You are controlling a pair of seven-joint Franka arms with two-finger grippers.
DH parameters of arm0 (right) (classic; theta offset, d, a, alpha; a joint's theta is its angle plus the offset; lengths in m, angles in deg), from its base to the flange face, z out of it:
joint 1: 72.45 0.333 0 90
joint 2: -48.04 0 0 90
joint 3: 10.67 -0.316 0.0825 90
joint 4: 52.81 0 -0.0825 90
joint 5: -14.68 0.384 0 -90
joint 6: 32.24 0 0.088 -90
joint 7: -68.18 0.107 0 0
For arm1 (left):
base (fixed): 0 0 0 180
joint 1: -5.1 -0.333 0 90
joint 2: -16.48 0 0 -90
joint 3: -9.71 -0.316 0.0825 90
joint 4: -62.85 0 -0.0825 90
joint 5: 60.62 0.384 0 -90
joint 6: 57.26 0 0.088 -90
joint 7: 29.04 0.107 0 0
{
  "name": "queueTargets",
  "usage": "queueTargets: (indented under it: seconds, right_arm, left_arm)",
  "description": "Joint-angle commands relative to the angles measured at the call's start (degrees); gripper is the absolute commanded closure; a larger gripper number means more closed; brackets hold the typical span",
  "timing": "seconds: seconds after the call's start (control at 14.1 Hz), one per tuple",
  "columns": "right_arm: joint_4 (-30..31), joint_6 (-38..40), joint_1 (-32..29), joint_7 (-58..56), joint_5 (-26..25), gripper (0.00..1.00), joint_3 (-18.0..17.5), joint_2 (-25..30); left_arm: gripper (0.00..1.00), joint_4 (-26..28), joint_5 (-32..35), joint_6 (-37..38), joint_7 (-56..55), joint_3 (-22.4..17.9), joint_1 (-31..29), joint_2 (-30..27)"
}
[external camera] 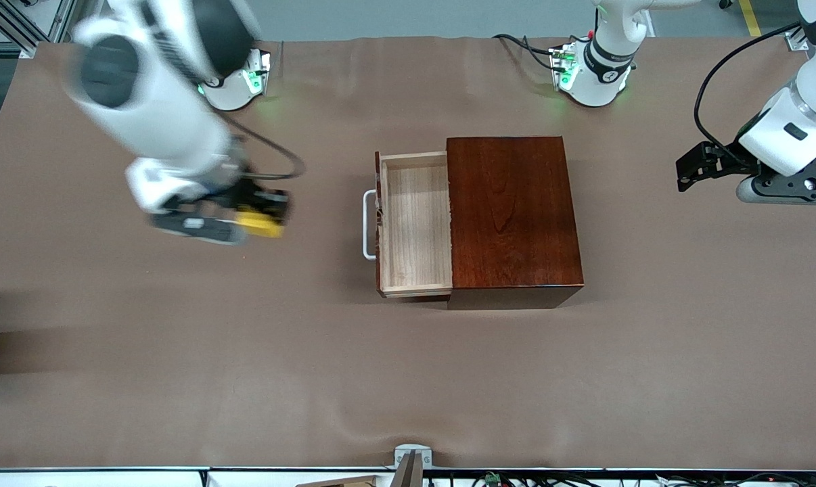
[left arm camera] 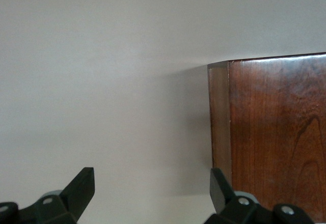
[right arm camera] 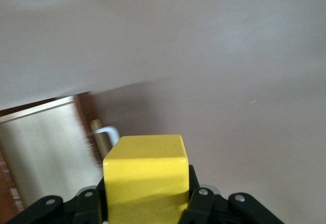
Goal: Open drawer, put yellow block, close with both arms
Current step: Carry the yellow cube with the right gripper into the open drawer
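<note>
Brown cloth covers the table, and the wooden box sits mid-table with its drawer pulled out toward the right arm's end. Above the cloth at that end, the right gripper is clamped on the yellow block, well apart from the drawer. Near the other end, the left gripper waits with fingers spread, high above the table and well clear of the box.

Even bright light, motion-blurred right arm
</note>
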Motion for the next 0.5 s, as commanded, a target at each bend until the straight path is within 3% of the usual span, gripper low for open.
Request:
queueTargets:
  seconds: [0.0, 0.43]
  right_arm:
    - [-13.51, 0.22, 6.04, 7.45, 0.83, 1.00, 0.97, -11.02]
    - [-15.12, -12.69, 10.46, 4.05, 0.92, 1.00, 0.53, -19.21]
  left_arm:
    - [0.00, -1.26, -1.43, 0.06, 0.25, 0.12, -0.46, 0.44]
    - [0.00, -1.26, -1.43, 0.15, 0.25, 0.12, -0.55, 0.44]
